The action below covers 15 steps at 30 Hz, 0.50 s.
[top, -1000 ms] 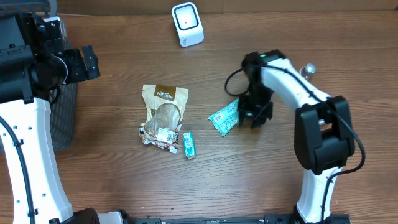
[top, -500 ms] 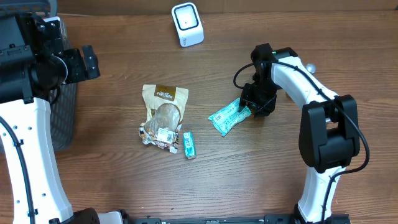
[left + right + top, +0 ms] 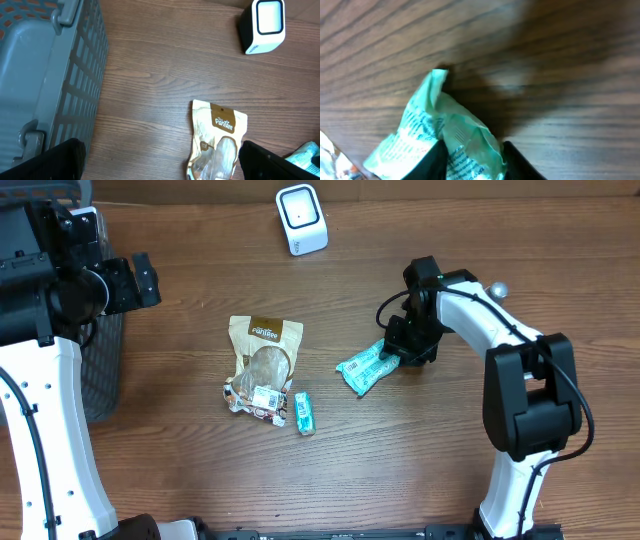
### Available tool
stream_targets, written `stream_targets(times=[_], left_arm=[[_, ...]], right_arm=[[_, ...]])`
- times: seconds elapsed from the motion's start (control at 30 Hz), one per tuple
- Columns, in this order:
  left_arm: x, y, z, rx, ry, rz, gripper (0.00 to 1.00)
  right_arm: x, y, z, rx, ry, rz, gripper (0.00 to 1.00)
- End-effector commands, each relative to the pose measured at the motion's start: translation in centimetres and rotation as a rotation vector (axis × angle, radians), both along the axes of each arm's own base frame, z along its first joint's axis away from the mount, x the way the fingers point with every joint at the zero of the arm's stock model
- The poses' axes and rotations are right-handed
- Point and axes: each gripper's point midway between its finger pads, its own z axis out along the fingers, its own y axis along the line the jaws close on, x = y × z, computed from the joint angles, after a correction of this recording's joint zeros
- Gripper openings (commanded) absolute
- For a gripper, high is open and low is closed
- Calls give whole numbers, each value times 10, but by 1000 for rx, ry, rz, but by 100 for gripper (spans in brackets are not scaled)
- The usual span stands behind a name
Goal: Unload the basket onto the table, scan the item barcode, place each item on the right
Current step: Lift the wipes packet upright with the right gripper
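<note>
A crumpled green snack packet [image 3: 362,368] lies on the wooden table right of centre. My right gripper [image 3: 397,352] sits at its right end. In the right wrist view the packet [image 3: 445,125] is between the two black fingers of that gripper [image 3: 472,161], which is still closing on it. The white barcode scanner [image 3: 301,218] stands at the back centre and also shows in the left wrist view [image 3: 262,25]. My left gripper [image 3: 140,280] hangs high at the far left, and its view shows it open [image 3: 160,165] with nothing between its fingers.
A tan stand-up pouch [image 3: 262,365] lies at the table's middle and shows in the left wrist view [image 3: 217,140]. A small green bar [image 3: 303,412] rests beside it. A grey slatted basket [image 3: 100,370] stands at the left edge [image 3: 45,75].
My right gripper shifted slightly back along the packet's right end, widened its jaws, then narrowed them onto the packet. The left arm has not moved.
</note>
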Motion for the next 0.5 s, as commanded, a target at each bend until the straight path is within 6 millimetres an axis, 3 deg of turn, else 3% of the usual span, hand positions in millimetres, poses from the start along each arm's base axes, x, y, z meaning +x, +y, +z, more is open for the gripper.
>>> stream_targets(times=[0.0, 0.07, 0.23, 0.47], left_arm=[[2, 0, 4, 0, -11, 3, 100], [2, 0, 4, 0, -11, 3, 99], [2, 0, 4, 0, -11, 3, 100], [2, 0, 4, 0, -11, 3, 100]], right_arm=[[-9, -8, -10, -37, 19, -2, 16], [-6, -7, -8, -34, 8, -1, 4], [12, 9, 20, 58, -86, 69, 4], [27, 19, 107, 143, -322, 109, 4]])
